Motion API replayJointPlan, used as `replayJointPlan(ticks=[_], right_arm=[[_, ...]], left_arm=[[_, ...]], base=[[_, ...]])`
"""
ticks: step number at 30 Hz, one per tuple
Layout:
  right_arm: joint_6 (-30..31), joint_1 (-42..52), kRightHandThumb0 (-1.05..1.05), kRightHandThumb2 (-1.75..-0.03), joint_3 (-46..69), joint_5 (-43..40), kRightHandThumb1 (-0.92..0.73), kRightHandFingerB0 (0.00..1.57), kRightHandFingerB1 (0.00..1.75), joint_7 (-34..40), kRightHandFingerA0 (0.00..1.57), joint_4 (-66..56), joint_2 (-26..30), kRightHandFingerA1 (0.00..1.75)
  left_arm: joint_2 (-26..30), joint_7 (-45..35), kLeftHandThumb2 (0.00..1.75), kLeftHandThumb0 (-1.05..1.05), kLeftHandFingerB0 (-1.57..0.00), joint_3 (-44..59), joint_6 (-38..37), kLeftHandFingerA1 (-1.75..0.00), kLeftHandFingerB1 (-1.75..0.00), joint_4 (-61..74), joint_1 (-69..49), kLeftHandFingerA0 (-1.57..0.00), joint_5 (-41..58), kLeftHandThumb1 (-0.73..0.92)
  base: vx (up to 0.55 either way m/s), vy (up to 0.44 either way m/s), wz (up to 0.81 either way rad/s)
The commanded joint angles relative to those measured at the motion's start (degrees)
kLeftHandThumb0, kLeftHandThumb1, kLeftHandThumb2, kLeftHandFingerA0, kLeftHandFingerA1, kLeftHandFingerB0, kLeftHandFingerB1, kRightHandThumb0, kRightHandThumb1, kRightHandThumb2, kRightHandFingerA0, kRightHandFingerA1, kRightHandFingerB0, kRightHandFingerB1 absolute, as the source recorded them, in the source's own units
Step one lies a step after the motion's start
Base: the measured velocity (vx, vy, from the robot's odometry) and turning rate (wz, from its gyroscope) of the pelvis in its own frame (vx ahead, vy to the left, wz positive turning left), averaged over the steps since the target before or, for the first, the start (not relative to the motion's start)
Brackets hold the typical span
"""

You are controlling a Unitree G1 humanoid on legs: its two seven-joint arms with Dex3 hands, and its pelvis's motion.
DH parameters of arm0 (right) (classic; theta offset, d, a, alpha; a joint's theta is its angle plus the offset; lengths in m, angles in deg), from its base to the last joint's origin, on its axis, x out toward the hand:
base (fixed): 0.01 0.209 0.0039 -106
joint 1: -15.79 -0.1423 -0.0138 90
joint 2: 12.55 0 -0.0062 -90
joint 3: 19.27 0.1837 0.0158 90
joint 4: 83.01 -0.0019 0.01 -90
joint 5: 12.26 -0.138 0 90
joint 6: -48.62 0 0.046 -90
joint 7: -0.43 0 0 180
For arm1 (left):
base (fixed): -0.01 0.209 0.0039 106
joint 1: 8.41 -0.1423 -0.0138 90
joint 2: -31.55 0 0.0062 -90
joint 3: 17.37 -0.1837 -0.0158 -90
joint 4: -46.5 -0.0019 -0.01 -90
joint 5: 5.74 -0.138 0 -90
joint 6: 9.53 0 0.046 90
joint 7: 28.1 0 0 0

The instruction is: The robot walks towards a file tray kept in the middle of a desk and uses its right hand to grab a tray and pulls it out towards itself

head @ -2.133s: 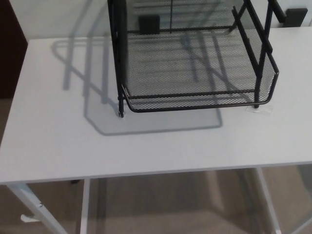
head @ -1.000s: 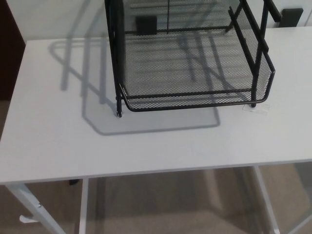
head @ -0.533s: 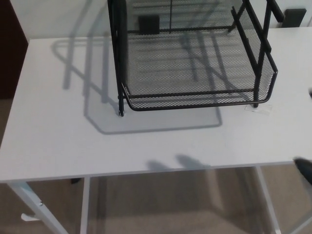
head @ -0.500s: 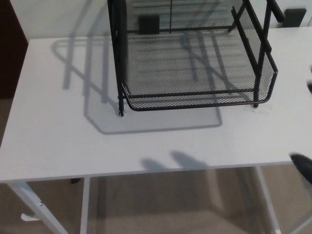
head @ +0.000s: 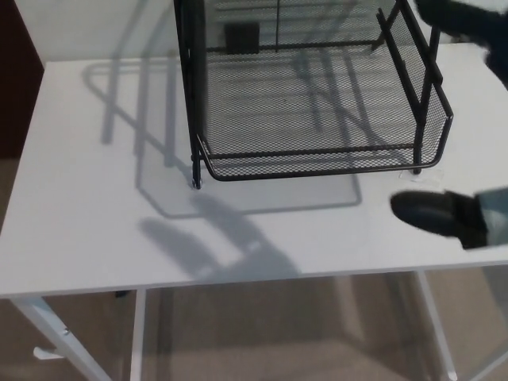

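Right hand (head: 444, 217) now over desk (head: 87, 214), nearer file tray (head: 317, 103), fingers apart

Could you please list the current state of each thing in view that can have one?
Black mesh file tray: upright on the desk, bottom tray empty, not yet pulled out, untouched.
White desk: bears the file tray and its shadows.
Right robot hand: hovers just in front of the tray's right corner, holding nothing; finger pose unclear.
Left robot hand: not in view.

Evenly bright, soft grey shadows thrown leftward and forward across the white table (head: 95, 222), right hand (head: 432, 216) motion-blurred, mesh sharp, no glare
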Motion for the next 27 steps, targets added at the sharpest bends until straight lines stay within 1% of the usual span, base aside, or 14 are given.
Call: replayJointPlan(ticks=[1,4,5,6,7,8,13,17,19,20,21,23,24,27], right_arm=[[13.2,-23.0,-0.58,-0.81,-23.0,58.0,-0.33,0.03,0.37,-11.2,0.00,19.9,4.0,0.25],[15.3,-22.1,-0.59,-0.78,-25.6,61.1,-0.32,0.00,0.25,-8.3,0.00,23.0,2.2,0.22],[16.1,-21.8,-0.74,-0.58,-26.4,61.1,-0.37,0.03,0.30,-7.2,0.00,23.9,1.8,0.19],[16.6,-21.5,-0.56,-0.78,-27.0,61.1,-0.35,0.04,0.21,-6.6,0.00,24.6,1.5,0.18],[17.1,-21.2,-0.55,-0.76,-27.7,60.8,-0.32,0.00,0.21,-5.6,0.00,25.5,1.3,0.21],[17.5,-20.9,-0.59,-0.78,-28.3,60.3,-0.39,0.08,0.11,-5.0,0.00,26.2,1.1,0.14],[20.5,-19.7,-0.60,-0.76,-30.7,60.1,-0.39,0.00,0.08,-3.3,0.00,29.1,0.1,0.09],[22.9,-17.9,-0.46,-0.75,-33.1,62.0,-0.28,0.00,0.23,-2.0,0.00,31.5,-0.7,0.20],[23.3,-17.5,-0.49,-0.76,-33.7,62.2,-0.34,0.02,0.22,-1.4,0.00,32.0,-0.7,0.15],[23.6,-16.8,-0.58,-0.66,-34.3,62.2,-0.27,0.05,0.21,-0.7,0.00,32.7,-0.7,0.06],[24.0,-16.9,-0.56,-0.75,-34.6,62.2,-0.35,0.04,0.17,-0.9,0.00,33.1,-0.7,0.14],[25.1,-16.6,-0.60,-0.74,-35.7,63.9,-0.38,0.00,0.14,-1.7,0.00,34.1,-0.8,0.12],[25.6,-16.6,-0.65,-0.76,-36.3,64.9,-0.43,0.08,0.09,-1.9,0.00,34.6,-0.8,0.06],[26.4,-16.8,-0.70,-0.77,-37.3,66.0,-0.42,0.04,0.13,-1.8,0.00,35.6,-0.8,0.10]], left_arm=[[4.8,-2.0,0.57,-0.28,-0.38,-2.8,-7.6,-0.41,-0.35,4.2,-1.3,-0.50,-6.0,0.55],[4.5,-2.6,0.56,-0.27,-0.38,-2.3,-4.2,-0.40,-0.34,6.7,-1.6,-0.49,-4.4,0.55],[4.6,-2.6,0.56,-0.27,-0.37,-2.4,-3.6,-0.40,-0.34,7.6,-1.8,-0.49,-4.2,0.54],[4.6,-2.4,0.56,-0.25,-0.38,-2.4,-3.2,-0.40,-0.34,8.1,-1.8,-0.50,-4.3,0.54],[4.6,-2.2,0.56,-0.26,-0.38,-2.4,-3.0,-0.40,-0.34,8.6,-1.9,-0.51,-4.3,0.54],[4.8,-2.5,0.56,-0.26,-0.37,-2.5,-3.4,-0.41,-0.34,8.6,-1.7,-0.50,-4.4,0.55],[5.1,-2.0,0.56,-0.26,-0.37,-2.8,-3.2,-0.41,-0.34,8.5,-1.3,-0.48,-5.0,0.54],[5.0,-2.3,0.56,-0.25,-0.37,-2.5,-1.9,-0.41,-0.34,10.0,-1.5,-0.48,-4.0,0.54],[5.0,-2.4,0.56,-0.26,-0.38,-2.5,-2.2,-0.41,-0.34,9.6,-1.3,-0.50,-4.0,0.53],[5.1,-2.6,0.56,-0.26,-0.37,-2.4,-2.4,-0.41,-0.34,8.7,-0.8,-0.49,-3.9,0.53],[5.2,-2.6,0.56,-0.27,-0.37,-2.4,-2.4,-0.41,-0.34,8.4,-0.4,-0.49,-3.9,0.52],[5.3,-2.2,0.55,-0.24,-0.38,-2.8,-2.4,-0.41,-0.35,9.5,-0.6,-0.48,-4.6,0.53],[5.3,-2.1,0.56,-0.25,-0.39,-3.0,-2.7,-0.42,-0.35,10.1,-0.9,-0.49,-4.8,0.53],[5.8,-1.9,0.56,-0.27,-0.38,-3.4,-2.6,-0.40,-0.34,10.4,-0.8,-0.48,-5.6,0.53]], base=[[0.00,0.000,0.00],[0.00,0.000,0.00],[0.00,0.000,0.00],[0.00,0.000,0.00],[0.00,0.000,0.00],[0.00,0.000,0.00],[0.00,0.000,0.00],[0.00,0.000,0.00],[0.00,0.000,0.00],[0.00,0.000,0.00],[0.00,0.000,0.00],[0.00,0.000,0.00],[0.00,0.000,0.00],[0.00,0.000,0.00]])
